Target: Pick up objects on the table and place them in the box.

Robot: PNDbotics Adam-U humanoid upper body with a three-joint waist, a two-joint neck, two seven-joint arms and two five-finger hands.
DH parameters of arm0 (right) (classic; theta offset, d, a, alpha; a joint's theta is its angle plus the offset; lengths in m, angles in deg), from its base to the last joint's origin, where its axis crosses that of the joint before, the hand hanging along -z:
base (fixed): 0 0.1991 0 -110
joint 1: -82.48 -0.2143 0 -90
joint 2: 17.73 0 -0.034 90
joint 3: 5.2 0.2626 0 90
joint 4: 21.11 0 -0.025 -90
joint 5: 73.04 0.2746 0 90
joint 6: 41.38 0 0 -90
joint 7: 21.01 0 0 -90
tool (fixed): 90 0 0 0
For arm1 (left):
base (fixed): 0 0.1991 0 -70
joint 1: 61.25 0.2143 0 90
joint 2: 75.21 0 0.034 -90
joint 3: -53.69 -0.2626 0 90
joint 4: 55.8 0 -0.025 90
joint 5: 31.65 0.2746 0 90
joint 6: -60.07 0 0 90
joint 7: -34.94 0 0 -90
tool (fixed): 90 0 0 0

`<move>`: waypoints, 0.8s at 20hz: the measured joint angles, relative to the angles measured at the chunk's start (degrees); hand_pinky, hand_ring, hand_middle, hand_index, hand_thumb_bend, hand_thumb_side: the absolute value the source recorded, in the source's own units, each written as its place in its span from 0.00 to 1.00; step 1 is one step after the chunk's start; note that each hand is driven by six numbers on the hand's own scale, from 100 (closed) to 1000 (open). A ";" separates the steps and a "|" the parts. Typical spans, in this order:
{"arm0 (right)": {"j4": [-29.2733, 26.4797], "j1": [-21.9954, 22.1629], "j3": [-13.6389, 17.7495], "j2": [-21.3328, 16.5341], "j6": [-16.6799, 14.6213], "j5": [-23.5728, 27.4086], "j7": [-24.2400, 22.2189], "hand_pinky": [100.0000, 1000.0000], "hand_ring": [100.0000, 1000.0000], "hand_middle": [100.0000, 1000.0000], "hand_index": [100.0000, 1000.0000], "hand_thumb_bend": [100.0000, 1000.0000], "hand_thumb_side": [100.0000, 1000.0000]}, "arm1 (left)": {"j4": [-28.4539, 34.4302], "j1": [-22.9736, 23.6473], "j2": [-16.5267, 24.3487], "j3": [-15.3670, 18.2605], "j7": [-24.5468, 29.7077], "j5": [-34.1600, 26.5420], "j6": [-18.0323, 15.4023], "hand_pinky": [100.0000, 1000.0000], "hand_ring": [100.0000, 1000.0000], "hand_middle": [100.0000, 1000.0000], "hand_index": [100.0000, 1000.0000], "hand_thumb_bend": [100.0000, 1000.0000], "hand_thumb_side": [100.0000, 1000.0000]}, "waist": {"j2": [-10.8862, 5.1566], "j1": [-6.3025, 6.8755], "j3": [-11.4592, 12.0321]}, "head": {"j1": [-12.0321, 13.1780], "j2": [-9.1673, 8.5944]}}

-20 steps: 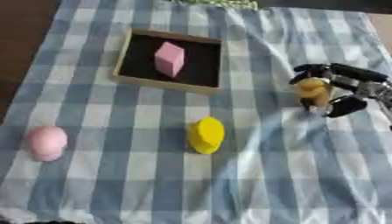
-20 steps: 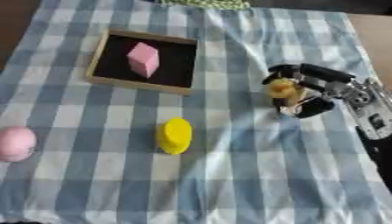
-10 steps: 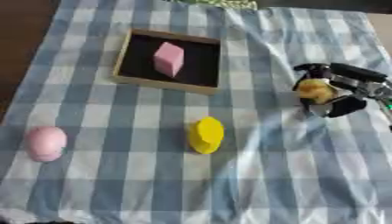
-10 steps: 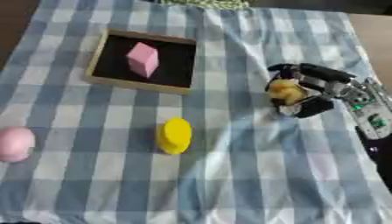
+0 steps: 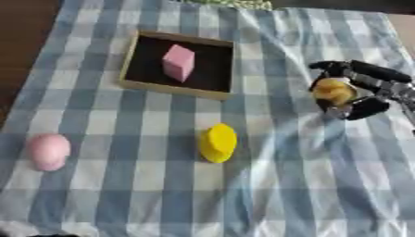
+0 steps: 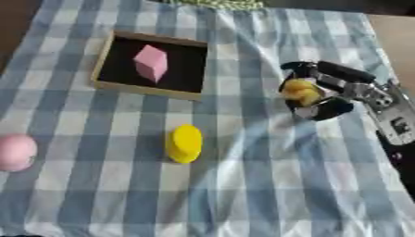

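Observation:
My right hand [image 6: 336, 92] reaches in from the right with its fingers and thumb curled round a small yellow-brown object [image 6: 300, 91], to the right of the box. The shallow wooden box [image 5: 132, 65] with a black floor lies at the upper left and holds a pink block [image 5: 178, 62]. A yellow object [image 5: 218, 142] lies on the cloth at the middle, below the box. A pink rounded object [image 5: 48, 150] rests near the left edge. My left hand shows in neither view.
A blue and white checked cloth [image 5: 284, 194] covers the table, wrinkled toward the right. Dark brown table edge [image 5: 20, 55] shows at the far left. Something green and white [image 6: 215, 3] lies at the top edge.
My right hand with the yellow-brown object has lifted slightly; the other objects stay put.

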 measured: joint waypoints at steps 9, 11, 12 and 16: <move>-3.19 -6.46 -2.06 -1.84 -0.57 6.61 0.57 0.97 1.00 0.00 0.68 0.00 0.12 | -0.02 -1.07 0.18 -0.63 0.32 -0.24 -0.32 0.78 0.97 0.82 0.82 0.00 0.52 | 0.00 0.00 0.91 | -0.70 0.00; -3.38 -8.80 -2.67 -1.85 -0.49 8.23 0.49 0.96 1.00 0.00 0.68 0.00 0.11 | -0.02 -1.71 0.46 -0.82 0.39 -0.36 -0.38 0.78 0.97 0.82 0.82 0.00 0.52 | 0.00 0.00 1.34 | -1.11 0.00; -3.37 -10.26 -3.04 -1.83 -0.36 9.00 0.36 0.95 1.00 0.00 0.68 0.00 0.21 | -0.02 -2.23 0.47 -1.07 0.49 -0.44 -0.41 0.78 0.97 0.82 0.82 0.00 0.52 | 0.00 0.00 1.69 | -1.44 0.00; -1.80 -16.19 -4.18 -0.40 0.20 10.94 -0.20 0.92 1.00 0.00 0.68 0.00 0.11 | 0.10 -4.38 0.46 -2.33 1.22 -1.10 -0.32 0.78 0.97 0.81 0.82 0.00 0.52 | 0.00 -0.08 3.69 | -3.43 0.00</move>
